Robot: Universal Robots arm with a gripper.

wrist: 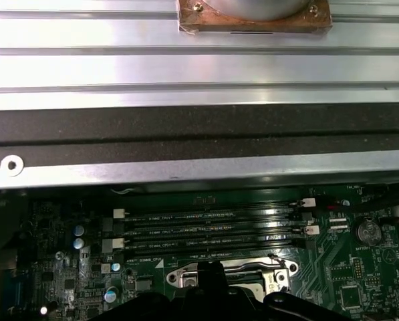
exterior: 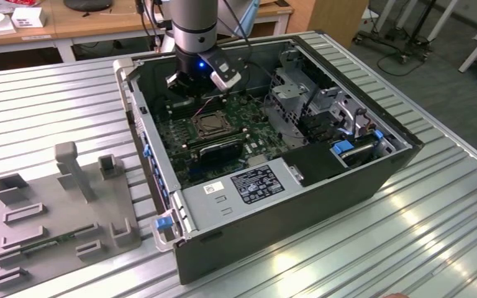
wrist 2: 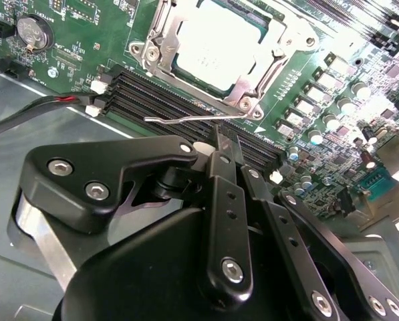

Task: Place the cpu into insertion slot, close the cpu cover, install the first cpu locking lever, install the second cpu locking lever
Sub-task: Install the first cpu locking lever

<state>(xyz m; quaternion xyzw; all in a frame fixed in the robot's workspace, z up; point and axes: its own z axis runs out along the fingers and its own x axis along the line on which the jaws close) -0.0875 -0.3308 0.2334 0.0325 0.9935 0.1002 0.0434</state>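
Claw (wrist 2: pixel 227 137): fingers drawn together with nothing seen between them, tips just beside the locking lever (wrist 2: pixel 192 119); whether they touch it I cannot tell.
Locking lever: thin wire along the socket's near edge, above the black memory slots (wrist 2: pixel 152 90); not visibly hooked down.
Cpu (wrist 2: pixel 219 40): seated in the insertion slot (exterior: pixel 208 126).
Cpu cover (wrist 2: pixel 269 68): lying flat, framing the chip.
Progress: 2 of 4 steps look done; by my judgement, latching the 2 levers is left.
Room: open board around the socket; case wall (exterior: pixel 139 118) close on the exterior view's left, drive cage (exterior: pixel 292 93) on its right.
Counter (exterior: pixel 48 105): ribbed metal, carrying the case.
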